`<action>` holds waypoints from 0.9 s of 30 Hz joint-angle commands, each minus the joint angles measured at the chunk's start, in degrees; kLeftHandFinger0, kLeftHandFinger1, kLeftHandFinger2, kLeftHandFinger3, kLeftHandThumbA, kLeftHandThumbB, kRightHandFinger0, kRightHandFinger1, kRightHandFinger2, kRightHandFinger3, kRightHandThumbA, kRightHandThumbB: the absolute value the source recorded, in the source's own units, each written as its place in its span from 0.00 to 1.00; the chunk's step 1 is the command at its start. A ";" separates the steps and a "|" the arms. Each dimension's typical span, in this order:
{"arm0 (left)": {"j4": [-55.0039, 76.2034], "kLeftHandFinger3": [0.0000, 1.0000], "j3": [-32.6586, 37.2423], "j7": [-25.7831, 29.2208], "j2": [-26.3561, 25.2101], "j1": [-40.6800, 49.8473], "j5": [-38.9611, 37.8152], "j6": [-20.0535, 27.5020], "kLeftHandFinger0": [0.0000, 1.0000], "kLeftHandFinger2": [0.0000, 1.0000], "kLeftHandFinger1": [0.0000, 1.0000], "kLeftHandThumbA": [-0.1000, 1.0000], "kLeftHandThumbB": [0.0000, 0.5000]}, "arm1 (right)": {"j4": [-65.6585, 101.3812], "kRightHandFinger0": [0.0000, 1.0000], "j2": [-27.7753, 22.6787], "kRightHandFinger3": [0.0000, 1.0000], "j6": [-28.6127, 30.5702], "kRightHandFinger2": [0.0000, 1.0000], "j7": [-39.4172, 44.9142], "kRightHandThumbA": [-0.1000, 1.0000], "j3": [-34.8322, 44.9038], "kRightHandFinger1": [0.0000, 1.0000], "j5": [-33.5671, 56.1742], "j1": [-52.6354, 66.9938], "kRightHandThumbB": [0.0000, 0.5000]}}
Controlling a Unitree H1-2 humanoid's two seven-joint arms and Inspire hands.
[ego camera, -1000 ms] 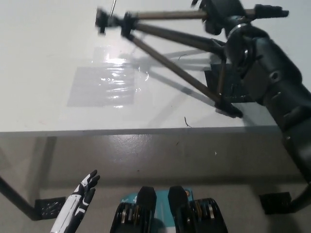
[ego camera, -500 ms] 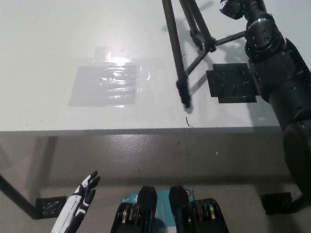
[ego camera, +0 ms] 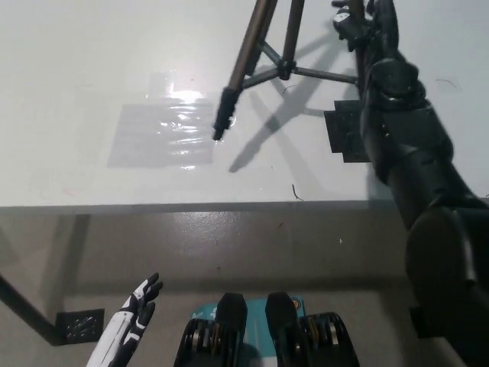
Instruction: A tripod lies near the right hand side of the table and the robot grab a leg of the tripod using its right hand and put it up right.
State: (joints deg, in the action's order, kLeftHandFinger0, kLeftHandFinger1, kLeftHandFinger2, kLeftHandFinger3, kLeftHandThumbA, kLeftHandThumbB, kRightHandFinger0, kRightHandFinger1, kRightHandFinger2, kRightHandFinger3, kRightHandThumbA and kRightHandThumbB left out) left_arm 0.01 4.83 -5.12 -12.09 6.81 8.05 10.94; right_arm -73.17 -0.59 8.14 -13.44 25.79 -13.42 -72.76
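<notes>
Right hand [ego camera: 365,21] clasped on tripod [ego camera: 256,57] leg

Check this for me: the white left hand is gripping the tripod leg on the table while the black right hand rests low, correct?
Not quite: the head view shows the black right hand at the tripod on the table, while the white left hand rests low, open.

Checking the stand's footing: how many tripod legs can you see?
2 clearly: one tripod leg slants down to a foot near the glossy patch; a second runs beside it. A third may be hidden behind the right robot hand.
</notes>
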 commanded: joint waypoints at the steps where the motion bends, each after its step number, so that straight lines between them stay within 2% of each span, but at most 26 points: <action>1: 1.49 1.00 0.60 -0.41 -0.08 1.19 0.16 3.17 1.00 1.00 1.00 1.00 0.70 | 4.50 0.00 3.22 0.58 15.65 0.48 -6.82 0.00 1.46 0.10 8.41 -4.04 0.16; 4: 1.67 1.00 0.67 -0.47 -0.21 1.19 0.22 2.53 1.00 1.00 1.00 1.00 0.72 | 2.49 0.00 4.35 0.56 16.83 0.43 -6.63 0.00 1.67 0.06 9.56 -1.92 0.19; 6: 1.52 1.00 0.71 -0.34 -0.09 1.12 0.21 2.55 1.00 1.00 1.00 1.00 0.72 | 1.02 0.00 4.95 0.51 17.68 0.45 -8.50 0.00 0.25 0.07 8.04 0.12 0.23; 9: 1.58 1.00 0.85 -0.38 -0.08 1.06 0.14 2.68 1.00 1.00 1.00 1.00 0.73 | 0.88 0.00 5.72 0.41 18.79 0.44 -8.10 0.00 -0.68 0.07 8.15 2.91 0.23; 10: 1.77 1.00 0.88 -0.56 -0.09 1.14 -0.18 2.43 1.00 1.00 1.00 1.00 0.72 | 0.48 0.00 6.10 0.37 18.79 0.38 -8.98 0.00 -1.39 0.03 7.44 4.02 0.24; 12: 1.75 1.00 0.93 -0.46 -0.17 1.18 -0.09 2.65 1.00 1.00 1.00 1.00 0.70 | 0.64 0.00 6.59 0.34 18.79 0.36 -8.97 0.00 -2.41 0.01 7.23 5.49 0.22; 14: 1.80 1.00 1.08 -0.41 -0.39 1.18 0.30 2.73 1.00 1.00 1.00 1.00 0.69 | 0.69 0.00 6.98 0.44 18.79 0.40 -10.22 0.00 -3.92 0.02 6.37 6.73 0.22; 15: 1.98 1.00 1.07 -0.33 -0.35 1.22 0.38 2.15 1.00 1.00 1.00 1.00 0.71 | 0.67 0.00 7.09 0.41 18.79 0.38 -10.41 0.00 -4.52 0.03 6.34 7.35 0.23; 18: 1.89 1.00 1.01 -0.42 -0.39 0.99 -0.18 2.22 1.00 1.00 1.00 1.00 0.70 | 0.61 0.00 7.17 0.48 18.79 0.43 -11.89 0.00 -7.23 0.04 5.44 8.90 0.27; 21: 1.86 1.00 0.95 -0.58 -0.33 1.07 -0.77 2.17 1.00 1.00 1.00 1.00 0.72 | 0.65 0.00 7.22 0.51 18.79 0.48 -13.17 0.00 -9.96 0.08 4.88 9.73 0.27; 27: 2.03 1.00 0.97 -0.55 -0.52 0.49 -0.31 1.86 1.00 1.00 1.00 1.00 0.72 | 0.18 0.00 6.73 0.56 18.79 0.53 -14.86 0.00 -14.94 0.11 4.06 9.80 0.27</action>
State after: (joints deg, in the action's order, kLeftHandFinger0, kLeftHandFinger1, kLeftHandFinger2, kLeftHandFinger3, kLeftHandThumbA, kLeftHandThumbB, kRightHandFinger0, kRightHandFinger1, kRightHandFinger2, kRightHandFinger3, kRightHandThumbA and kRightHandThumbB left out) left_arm 0.28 6.04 -5.12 -12.09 7.40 7.91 11.09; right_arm -72.63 5.70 25.67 -25.04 12.62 -9.80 -63.04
